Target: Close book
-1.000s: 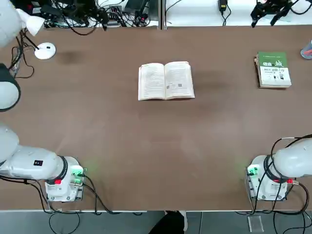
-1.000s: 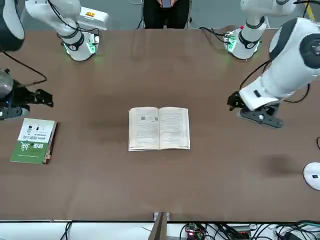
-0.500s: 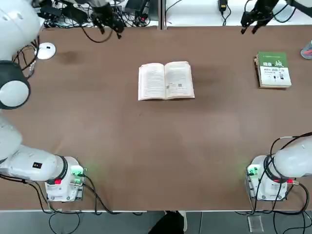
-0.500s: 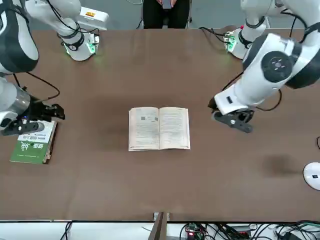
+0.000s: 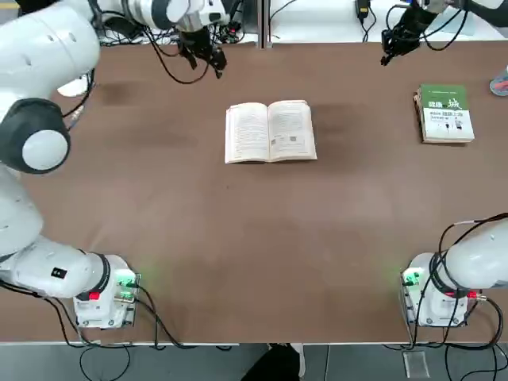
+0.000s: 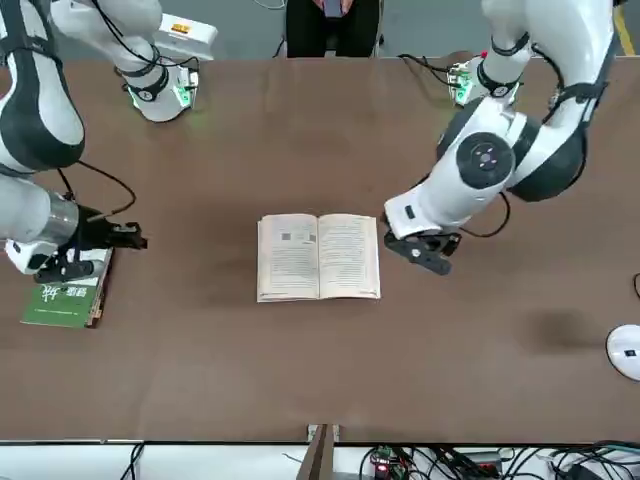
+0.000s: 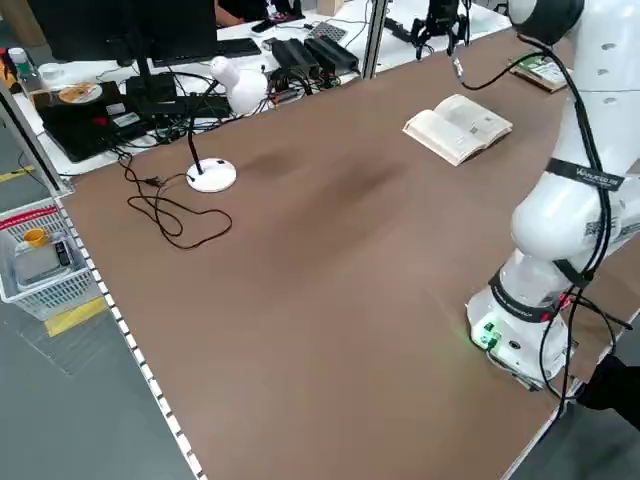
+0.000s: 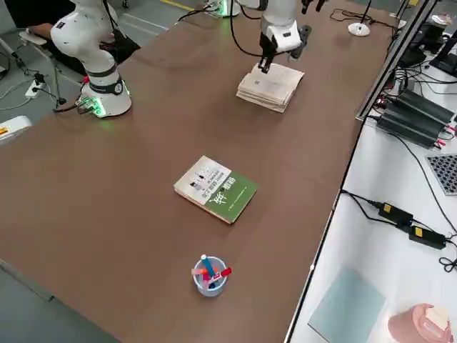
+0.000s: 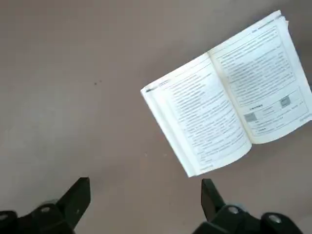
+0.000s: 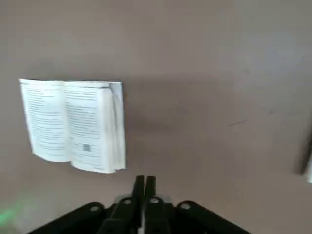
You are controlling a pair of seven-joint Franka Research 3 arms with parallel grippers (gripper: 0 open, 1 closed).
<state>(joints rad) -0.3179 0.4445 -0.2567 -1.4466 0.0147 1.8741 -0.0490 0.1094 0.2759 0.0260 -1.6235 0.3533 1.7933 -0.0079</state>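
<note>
1. The left gripper [image 9: 146, 200] hangs over the table [image 9: 112, 126], its fingers spread wide and holding nothing, just beside the open book [image 9: 204, 112], probably to take one side of it.
2. Across the book from that hand, the right gripper [image 10: 145, 183] hovers with its fingers pressed together, empty, perhaps to push or slip under a cover.
3. Between the two hands, the book lies flat, pages up, presumably left untouched until both arms are placed to fold it shut.
</note>
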